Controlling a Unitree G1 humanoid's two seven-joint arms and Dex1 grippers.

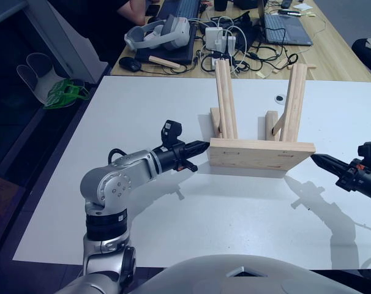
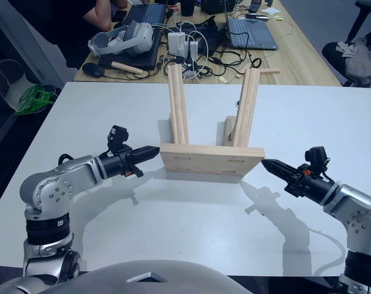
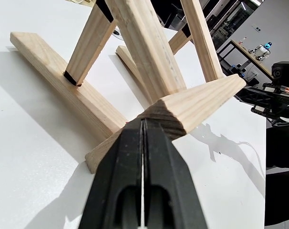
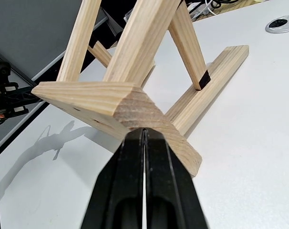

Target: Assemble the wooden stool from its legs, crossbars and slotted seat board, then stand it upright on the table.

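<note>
Wooden desk (image 1: 338, 61) with a laptop (image 1: 286, 27) behind white table (image 1: 142, 104); stool (image 1: 225, 98) lies mid-table, seat board (image 1: 262, 153) facing me; left claw (image 1: 201, 147) and right claw (image 1: 320, 160) both pinched closed, empty, tips at opposite seat-board corners.

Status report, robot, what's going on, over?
Left gripper and right gripper shut, tips at seat board corners. Stool not on its legs. Nothing in the way.

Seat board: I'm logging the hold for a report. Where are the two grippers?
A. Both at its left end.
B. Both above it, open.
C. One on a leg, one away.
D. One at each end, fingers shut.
D: the left gripper, shut, points at the left end of the seat board, and the right gripper, shut, at its right end.
</note>
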